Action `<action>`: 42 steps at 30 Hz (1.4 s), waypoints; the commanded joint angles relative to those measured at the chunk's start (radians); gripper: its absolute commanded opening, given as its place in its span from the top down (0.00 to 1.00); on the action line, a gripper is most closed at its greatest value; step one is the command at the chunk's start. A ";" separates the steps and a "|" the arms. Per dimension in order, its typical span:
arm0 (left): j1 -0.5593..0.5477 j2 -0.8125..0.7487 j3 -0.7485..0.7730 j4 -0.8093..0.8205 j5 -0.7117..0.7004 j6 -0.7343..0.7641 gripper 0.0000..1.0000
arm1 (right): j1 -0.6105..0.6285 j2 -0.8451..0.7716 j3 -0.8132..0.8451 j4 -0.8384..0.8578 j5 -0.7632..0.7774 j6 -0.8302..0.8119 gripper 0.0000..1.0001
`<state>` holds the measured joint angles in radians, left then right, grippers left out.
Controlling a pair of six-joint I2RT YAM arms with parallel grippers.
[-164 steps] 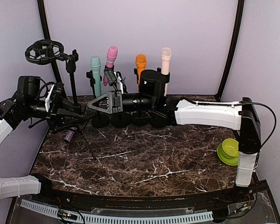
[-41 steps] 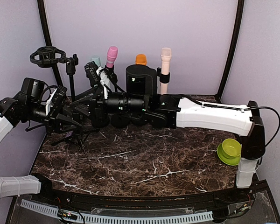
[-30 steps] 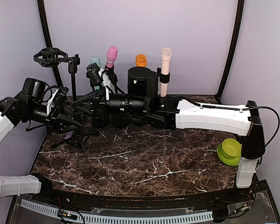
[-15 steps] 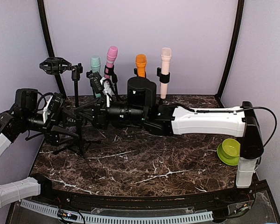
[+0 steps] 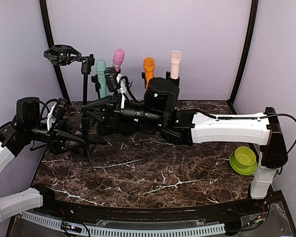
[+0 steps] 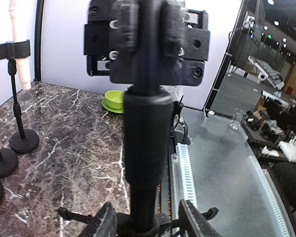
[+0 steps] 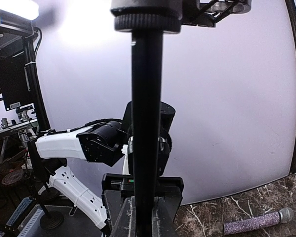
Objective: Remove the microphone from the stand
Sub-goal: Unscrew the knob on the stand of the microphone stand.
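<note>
Mic (image 7: 259, 221): purple glitter one, lying flat on the surface (image 5: 163, 168), off the stand and apart from its pole. It only shows clearly in the right wrist view. From overhead I can pick out only bits of it; the left arm covers that spot.

Stand (image 5: 85, 98): black tripod at the left side of the surface, pole upright, shock mount (image 5: 61, 53) at the top on a short side arm.

Right tool (image 5: 91, 109): reaches across from the right and is clamped on the pole about mid-height. The wrist view shows the pole pinched tight between its fingers (image 7: 127, 217).

Left tool (image 5: 74, 140): low on the stand, near the tripod legs. Its fingers (image 6: 107, 222) sit on either side of the thick lower tube. I can't tell whether they actually press on it.

Behind the stand, along the back wall, is a row of four mics upright in small stands: teal (image 5: 100, 74), pink (image 5: 118, 59), orange (image 5: 148, 66), cream (image 5: 175, 61).

Green bowl (image 5: 243, 159) sits at the right edge of the surface, well apart from the rest.
</note>
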<state>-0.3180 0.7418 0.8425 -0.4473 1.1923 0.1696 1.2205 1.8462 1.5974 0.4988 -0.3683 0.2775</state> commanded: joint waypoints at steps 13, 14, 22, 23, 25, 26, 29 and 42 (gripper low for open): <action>-0.001 0.040 -0.042 0.153 0.107 -0.143 0.87 | 0.028 -0.045 -0.019 0.175 0.028 -0.031 1.00; -0.001 0.038 -0.043 0.151 0.110 -0.139 0.94 | 0.028 -0.044 -0.018 0.172 0.028 -0.031 1.00; -0.001 0.061 0.032 0.017 0.096 0.022 1.00 | 0.025 -0.146 -0.166 0.096 0.112 -0.048 0.03; -0.002 0.066 0.046 -0.013 0.089 0.054 1.00 | 0.025 -0.182 -0.204 0.080 0.141 -0.056 0.01; -0.001 0.071 0.061 -0.035 0.084 0.090 1.00 | 0.028 -0.260 -0.303 0.087 0.190 -0.070 0.01; -0.002 0.071 0.062 -0.029 0.085 0.094 1.00 | 0.028 -0.310 -0.355 0.109 0.194 -0.068 0.01; -0.002 0.073 0.059 0.031 0.092 0.059 1.00 | 0.025 -0.408 -0.472 0.079 0.234 -0.072 0.01; -0.001 0.093 0.092 -0.065 0.063 0.198 1.00 | 0.023 -0.176 -0.037 -0.473 0.192 -0.298 0.41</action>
<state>-0.3199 0.8459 0.8848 -0.4721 1.2442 0.2623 1.2407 1.6215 1.4921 0.1513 -0.1768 0.0490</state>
